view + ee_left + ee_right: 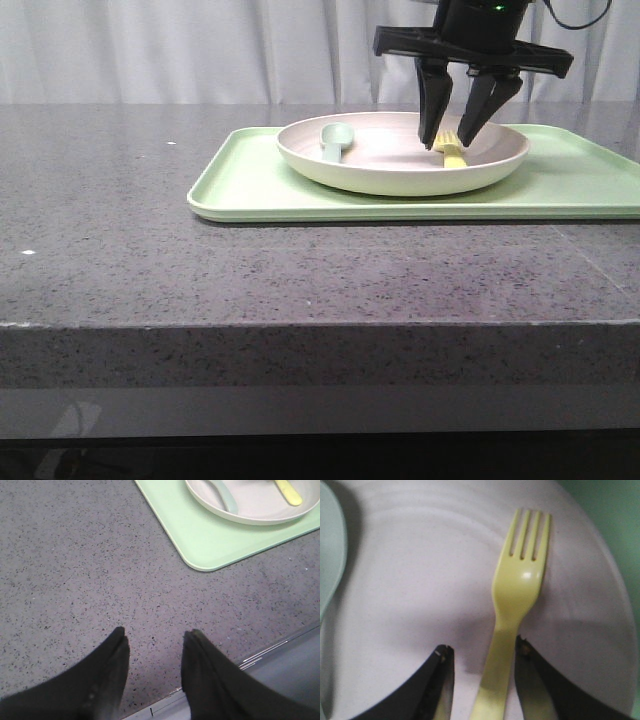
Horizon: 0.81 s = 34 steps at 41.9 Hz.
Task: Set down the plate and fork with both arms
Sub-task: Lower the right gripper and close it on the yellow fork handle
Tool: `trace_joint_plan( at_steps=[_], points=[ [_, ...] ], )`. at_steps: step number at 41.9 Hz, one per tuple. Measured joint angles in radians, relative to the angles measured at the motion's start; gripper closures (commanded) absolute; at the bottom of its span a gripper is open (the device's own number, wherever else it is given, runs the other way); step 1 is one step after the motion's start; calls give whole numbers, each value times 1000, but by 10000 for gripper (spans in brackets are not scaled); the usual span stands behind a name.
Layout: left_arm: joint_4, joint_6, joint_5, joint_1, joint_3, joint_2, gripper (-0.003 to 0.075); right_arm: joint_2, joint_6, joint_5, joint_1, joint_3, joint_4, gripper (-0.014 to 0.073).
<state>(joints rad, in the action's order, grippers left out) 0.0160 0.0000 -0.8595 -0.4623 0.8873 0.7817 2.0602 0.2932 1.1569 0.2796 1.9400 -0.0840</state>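
Observation:
The pale pinkish-cream plate [400,160] sits on the light-green tray [250,180]. The yellow fork [452,150] lies inside the plate at its right side, also seen in the right wrist view [512,625] and the left wrist view [287,491]. My right gripper [452,135] hangs over the plate, jaws open, one finger on each side of the fork's handle [482,652], not closed on it. My left gripper [155,637] is open and empty over bare counter near its front edge; it is out of the front view.
A grey-green spoon [335,142] lies in the plate's left part. The tray's corner [200,562] lies ahead of my left gripper. The grey speckled counter [200,270] ends in a front edge [260,655]. A white curtain hangs behind.

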Motion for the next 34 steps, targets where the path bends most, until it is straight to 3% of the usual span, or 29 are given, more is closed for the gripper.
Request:
trace_joint_plan(
  at_steps=[34],
  points=[
    [0,0,0,0,0,0,462,30,2,-7,0,0,27,274]
  ],
)
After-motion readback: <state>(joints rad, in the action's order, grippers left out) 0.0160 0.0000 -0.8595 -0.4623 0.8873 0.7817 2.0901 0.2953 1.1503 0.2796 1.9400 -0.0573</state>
